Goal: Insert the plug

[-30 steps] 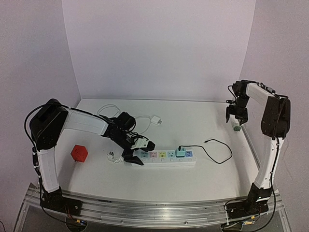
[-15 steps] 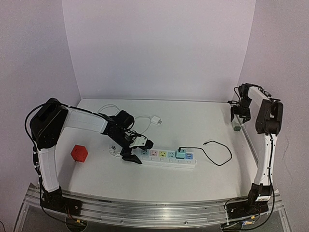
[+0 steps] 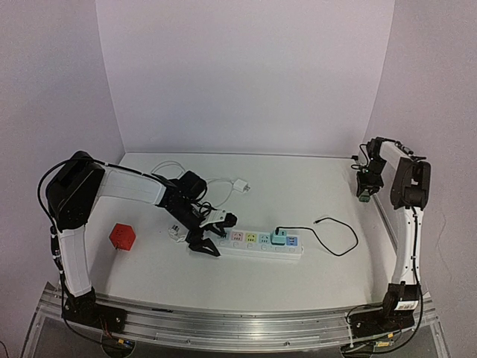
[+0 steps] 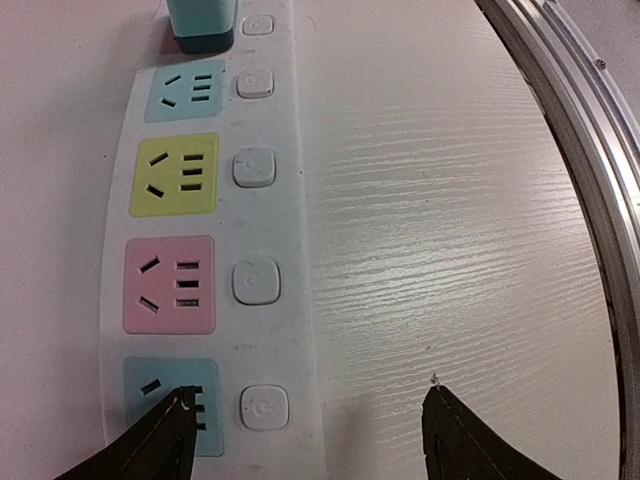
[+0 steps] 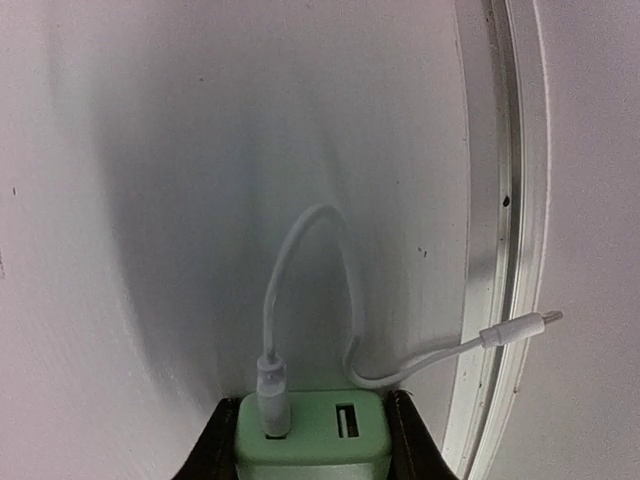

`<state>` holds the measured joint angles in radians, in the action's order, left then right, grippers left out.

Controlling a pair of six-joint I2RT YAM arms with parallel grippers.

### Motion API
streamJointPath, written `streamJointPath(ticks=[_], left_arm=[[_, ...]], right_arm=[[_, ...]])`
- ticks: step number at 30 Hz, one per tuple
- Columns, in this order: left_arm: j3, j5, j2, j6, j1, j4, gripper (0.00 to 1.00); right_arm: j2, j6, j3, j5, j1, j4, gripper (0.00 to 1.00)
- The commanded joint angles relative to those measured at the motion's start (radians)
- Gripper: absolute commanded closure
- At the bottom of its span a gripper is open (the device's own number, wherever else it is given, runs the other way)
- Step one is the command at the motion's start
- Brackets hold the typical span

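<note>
Early on, I judge: the right gripper pinches the green plug by its sides at the table's right edge, well apart from the power strip, where the left gripper hovers with jaws wide and empty, so carrying and inserting are left

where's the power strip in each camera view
Top external: the power strip lies low centre, the open left end effector over its left end.
Left wrist: it runs up the left side, coloured sockets facing the camera.
Right wrist: not in it; the right end effector grips the green charger.
Shared landmark: the teal plug in the strip, also at the left wrist view's top edge.
</note>
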<state>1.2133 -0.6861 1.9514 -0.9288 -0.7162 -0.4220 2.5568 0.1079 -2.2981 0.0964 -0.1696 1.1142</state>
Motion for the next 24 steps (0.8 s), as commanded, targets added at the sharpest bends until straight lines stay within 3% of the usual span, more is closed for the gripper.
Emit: streamJointPath(ticks=[1,3,9,12,18,24], left_arm=[[0.052,-0.016,-0.010,0.041,0.002,-0.029,0.23],[0.069,-0.020,-0.011,0.068,0.003,-0.015,0.23],[0.074,-0.056,-0.078,0.217,0.004,0.167,0.22],[0.077,-0.077,-0.123,0.338,0.004,0.302,0.22],[0.108,-0.090,-0.172,0.575,0.003,0.615,0.20],[0.164,-0.002,-0.161,0.673,-0.027,0.983,0.15]], right_arm=[[-0.037,-0.002,0.025,-0.027,-0.006,0.018,0.89],[-0.062,-0.025,0.022,-0.050,-0.005,0.017,0.99],[-0.236,-0.193,-0.010,-0.121,0.011,0.003,1.00],[-0.402,-0.294,0.047,-0.134,0.058,-0.073,1.00],[-0.776,-0.446,0.328,-0.163,0.299,-0.449,1.00],[-1.044,-0.589,0.639,-0.190,0.507,-0.988,1.00]])
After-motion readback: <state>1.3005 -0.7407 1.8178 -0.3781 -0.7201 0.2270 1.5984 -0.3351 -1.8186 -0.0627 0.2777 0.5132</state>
